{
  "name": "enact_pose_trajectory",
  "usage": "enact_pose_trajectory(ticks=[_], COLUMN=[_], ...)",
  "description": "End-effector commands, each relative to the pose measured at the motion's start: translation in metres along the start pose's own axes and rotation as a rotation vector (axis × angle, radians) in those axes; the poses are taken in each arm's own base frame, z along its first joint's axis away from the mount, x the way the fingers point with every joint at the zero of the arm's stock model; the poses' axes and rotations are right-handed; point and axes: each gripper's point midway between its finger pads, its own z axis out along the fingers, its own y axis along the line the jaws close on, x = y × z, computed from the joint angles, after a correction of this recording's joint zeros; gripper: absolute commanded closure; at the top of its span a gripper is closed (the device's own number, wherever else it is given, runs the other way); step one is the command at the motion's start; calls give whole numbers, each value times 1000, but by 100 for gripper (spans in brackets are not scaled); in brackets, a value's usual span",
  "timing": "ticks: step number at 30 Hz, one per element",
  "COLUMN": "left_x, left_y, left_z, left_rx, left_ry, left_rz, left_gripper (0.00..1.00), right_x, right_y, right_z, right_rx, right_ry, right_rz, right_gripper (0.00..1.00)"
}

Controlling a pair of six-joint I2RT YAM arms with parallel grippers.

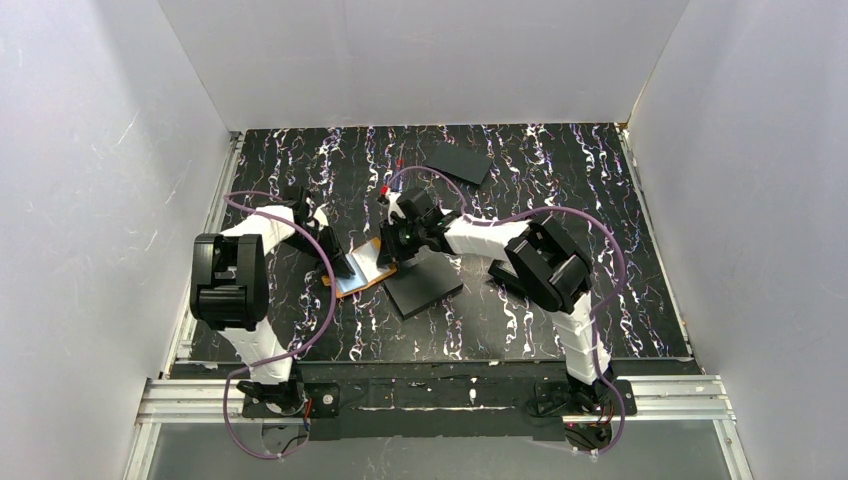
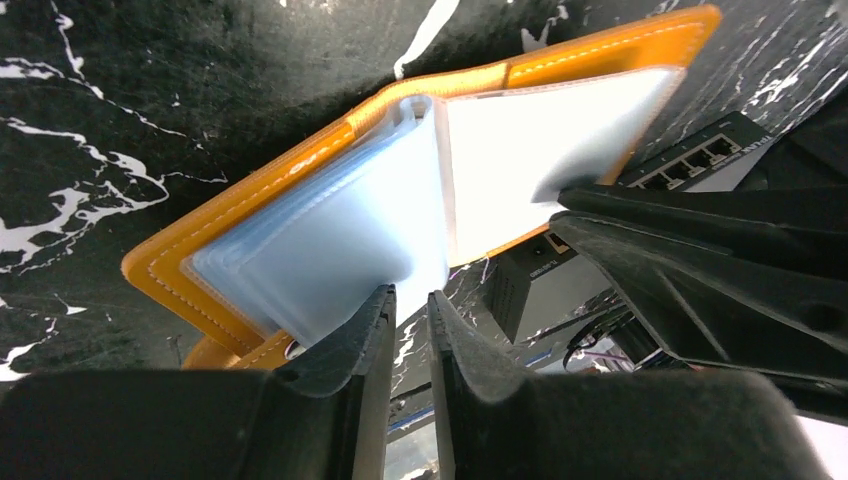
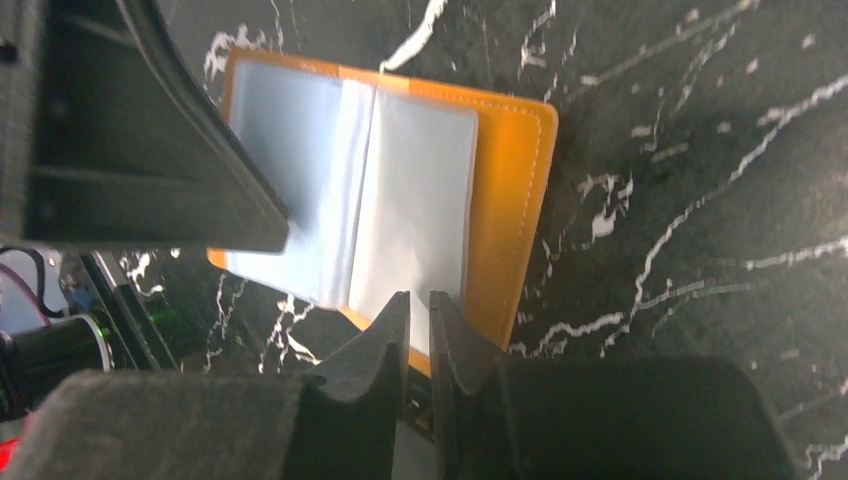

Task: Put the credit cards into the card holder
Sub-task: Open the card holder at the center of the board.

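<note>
Right now the card holder (image 1: 360, 272) lies spread open on the counter (image 1: 560, 200), a little toward 9 o'clock of its middle, orange cover down and pale sleeves (image 2: 330, 230) up. My left gripper (image 2: 410, 300) sits at the holder's 9 o'clock side and my right gripper (image 3: 418, 305) at its 3 o'clock side. On each, the fingers stand nearly together with only a thin slit between them, tips right at the edge of the sleeves. I cannot tell whether either is pinching a sleeve or merely resting against it. As I judge it, the step in hand is holding the holder flat and parting one sleeve so that a card can slide in. To do that well I should pin the cover with one gripper, lift a single sleeve with the other rather than the whole stack, and keep its mouth facing the incoming card. The sleeves that show look empty, and I see no credit card that I can be sure of. One black slab (image 1: 424, 285) lies just beside the holder at its 4 o'clock; another (image 1: 457, 160) lies well apart toward 1 o'clock.
</note>
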Motion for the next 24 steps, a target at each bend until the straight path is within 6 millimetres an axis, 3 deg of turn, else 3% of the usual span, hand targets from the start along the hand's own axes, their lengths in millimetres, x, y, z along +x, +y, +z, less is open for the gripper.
enact_pose_trajectory(ticks=[1, 5, 11, 14, 19, 24], left_x=[7, 7, 8, 8, 10, 13], left_y=[5, 7, 12, 16, 32, 40], left_z=[3, 3, 4, 5, 8, 13], left_rx=[-15, -30, -49, -73, -150, -183], left_ry=[37, 36, 44, 47, 70, 101], left_rz=[1, 3, 0, -1, -12, -29], left_gripper=[83, 84, 86, 87, 89, 90], right_x=[-25, -37, -49, -43, -13, -5], right_y=[14, 15, 1, -17, -48, -48], right_z=[5, 13, 24, 28, 30, 30], right_rx=[-51, -56, -9, 22, 64, 48], right_ry=[-33, -52, -68, -62, -34, -25], right_rz=[11, 9, -1, 18, 74, 94], right_gripper=[78, 77, 75, 75, 76, 76])
